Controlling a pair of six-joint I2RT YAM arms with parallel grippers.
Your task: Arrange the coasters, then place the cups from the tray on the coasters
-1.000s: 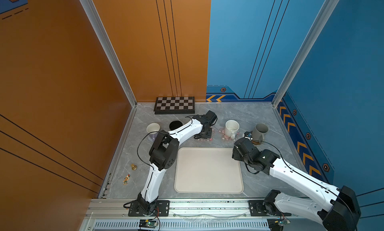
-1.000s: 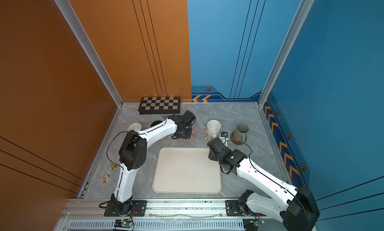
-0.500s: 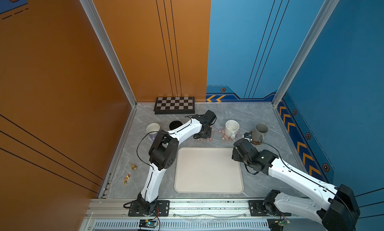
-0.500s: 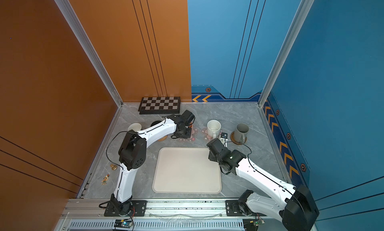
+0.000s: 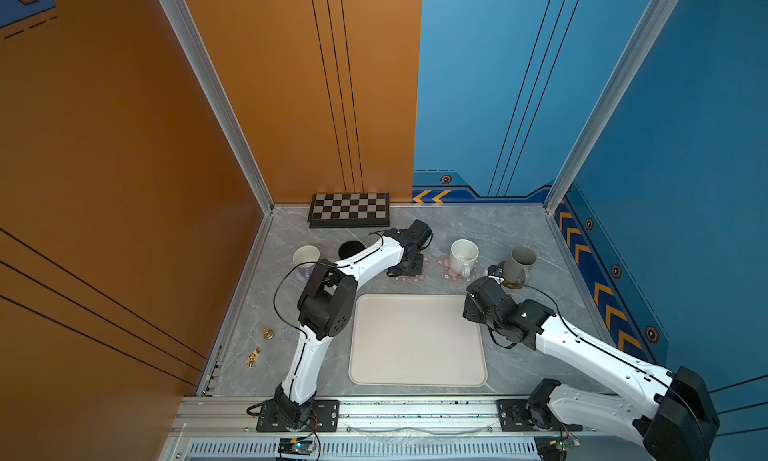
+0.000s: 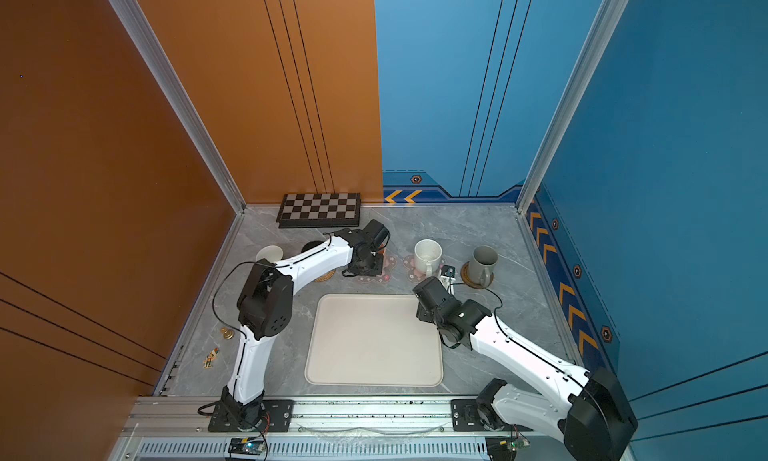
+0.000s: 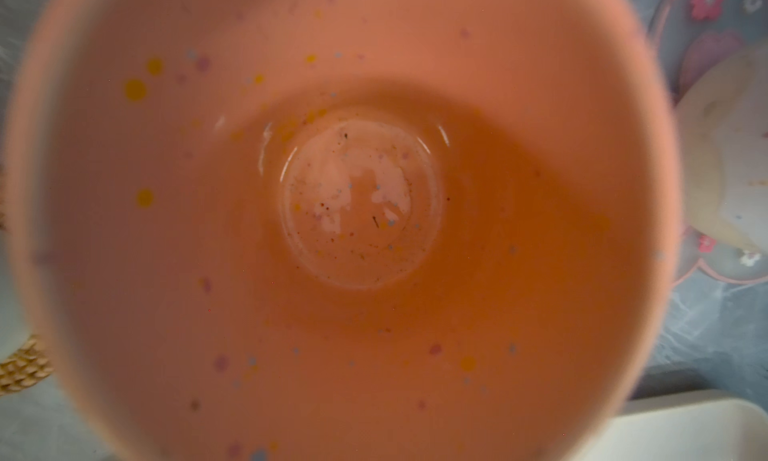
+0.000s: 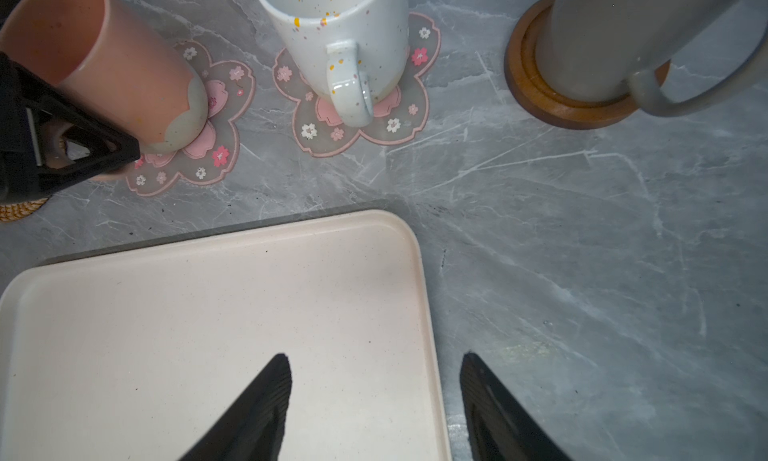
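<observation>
Since the tray [image 5: 415, 342] is bare, the job looks nearly done: left fingers [image 8: 95, 147] grip the orange cup [image 8: 116, 76] on its pink mat [image 8: 216, 147], and right fingers [image 8: 257, 409] are open and hold nothing.

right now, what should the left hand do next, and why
Probably open the left hand and lift it clear: the orange cup it grips by the handle already looks seated on a pink flower coaster, and the tray is bare, so no cup seems left to fetch.
</observation>
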